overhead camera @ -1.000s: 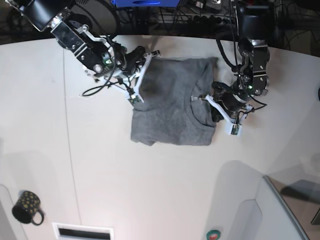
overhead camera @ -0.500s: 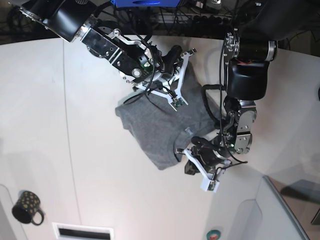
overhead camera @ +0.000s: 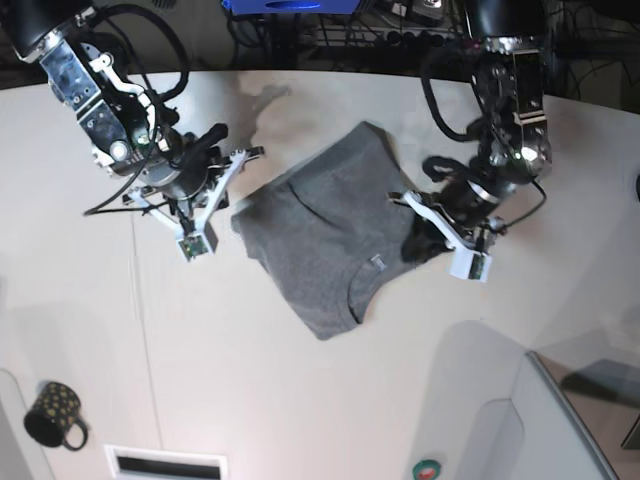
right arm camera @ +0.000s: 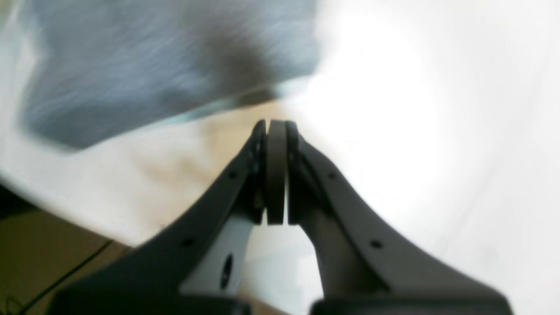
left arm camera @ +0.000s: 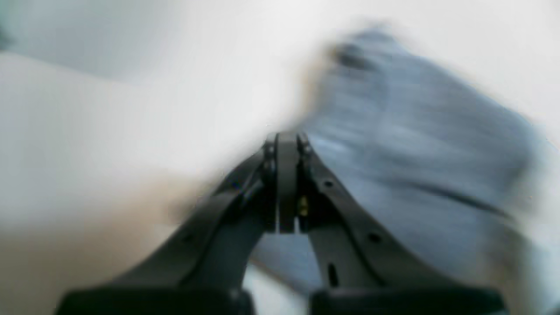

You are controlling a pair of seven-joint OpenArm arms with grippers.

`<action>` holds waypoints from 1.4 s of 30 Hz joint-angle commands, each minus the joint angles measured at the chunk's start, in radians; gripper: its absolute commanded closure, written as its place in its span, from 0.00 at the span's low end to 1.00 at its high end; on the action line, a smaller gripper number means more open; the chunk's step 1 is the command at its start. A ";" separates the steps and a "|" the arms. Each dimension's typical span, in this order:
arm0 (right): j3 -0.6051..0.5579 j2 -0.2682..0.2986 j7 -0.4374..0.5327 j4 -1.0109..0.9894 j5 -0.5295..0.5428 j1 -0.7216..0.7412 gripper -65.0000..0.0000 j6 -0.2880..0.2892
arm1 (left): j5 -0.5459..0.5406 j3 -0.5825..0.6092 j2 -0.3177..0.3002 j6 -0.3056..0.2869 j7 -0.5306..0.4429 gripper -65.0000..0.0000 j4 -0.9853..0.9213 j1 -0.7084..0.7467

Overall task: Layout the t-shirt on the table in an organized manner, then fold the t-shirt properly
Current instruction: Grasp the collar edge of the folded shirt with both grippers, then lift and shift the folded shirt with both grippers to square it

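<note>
T-shirt (overhead camera: 325, 235) lies crumpled and skewed near the middle of the white counter (overhead camera: 300, 400), its grey cloth bunched into a rough diamond with one corner pointing toward the near edge and a small pale tag (overhead camera: 377, 262) showing by the collar. I see it resting free on the surface, with nothing pinching it. My left pincer (overhead camera: 432, 232) sits just beside the shirt's edge on the base view's right; in its wrist view the two black fingers (left arm camera: 286, 183) meet flat against each other with no cloth between them, and the blurred grey fabric lies just beyond and to the side of the tips. My right pincer (overhead camera: 222, 172) is off the shirt's other side, near its upper corner but apart from it; its own camera shows the fingers (right arm camera: 275, 170) pressed together, empty, over bare white counter, with the shirt's hem ahead. Both wrist views are badly smeared. Farther out, a dark patterned mug (overhead camera: 52, 414) stands near the front left corner, and a raised white panel (overhead camera: 560, 430) with a grey edge fills the front right corner.
</note>
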 commanded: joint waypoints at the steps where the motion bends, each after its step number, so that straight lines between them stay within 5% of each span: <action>1: 0.003 0.006 0.010 0.001 0.012 0.018 0.99 0.004 | -0.023 0.015 0.000 0.002 -0.022 1.00 0.017 0.000; 15: 0.006 0.011 0.016 -0.059 0.012 0.036 0.99 0.004 | 0.027 0.171 0.028 0.004 -0.024 1.00 -0.125 0.090; 22: 0.024 0.006 0.134 -0.059 0.020 0.064 0.97 0.006 | 0.084 0.165 0.024 0.004 -0.120 1.00 -0.172 0.129; 24: 0.062 0.000 0.142 -0.059 0.038 0.067 0.93 0.049 | 0.093 0.162 0.023 0.004 -0.127 1.00 -0.141 0.146; 31: 0.204 -0.014 0.139 -0.061 0.184 0.064 0.59 0.353 | 0.086 0.173 0.001 0.004 -0.123 1.00 0.038 0.195; 35: 0.196 -0.014 0.139 -0.111 0.187 0.070 0.48 0.368 | 0.098 0.196 0.032 0.004 -0.123 1.00 0.038 0.189; 42: 0.193 -0.041 0.140 -0.211 0.187 0.096 0.47 0.371 | 0.098 0.199 0.037 0.004 -0.128 1.00 -0.072 0.182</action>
